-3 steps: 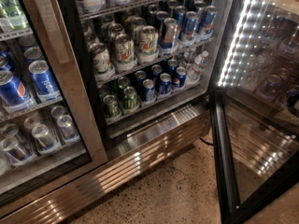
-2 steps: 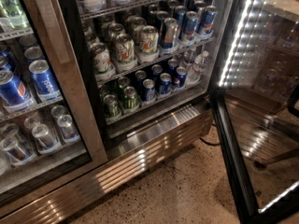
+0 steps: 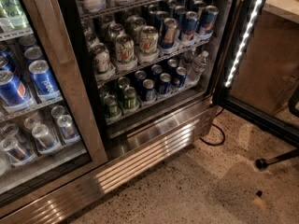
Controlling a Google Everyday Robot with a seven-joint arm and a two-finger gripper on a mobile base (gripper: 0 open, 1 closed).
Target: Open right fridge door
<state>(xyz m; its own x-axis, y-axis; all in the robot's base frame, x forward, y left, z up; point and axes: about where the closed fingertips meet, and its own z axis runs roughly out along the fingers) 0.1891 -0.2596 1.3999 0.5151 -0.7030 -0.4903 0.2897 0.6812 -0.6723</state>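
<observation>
The right fridge door (image 3: 259, 117) stands swung wide open toward the right, away from the cabinet. Its black inner edge carries a bright white LED strip (image 3: 242, 40), and a brown counter front shows through its glass pane. The opened compartment (image 3: 149, 55) is exposed, with wire shelves full of cans and a few small bottles. My gripper does not appear anywhere in the camera view.
The left glass door (image 3: 60, 78) is shut, with blue Pepsi cans (image 3: 13, 88) behind it. A steel kick grille (image 3: 154, 141) runs along the fridge base. A black cable (image 3: 213, 135) loops on the speckled floor. A black chair leg with a caster (image 3: 273, 161) lies at the right.
The right door has swung further open to the right, out of the foreground. More floor, the cable and the chair leg now show.
</observation>
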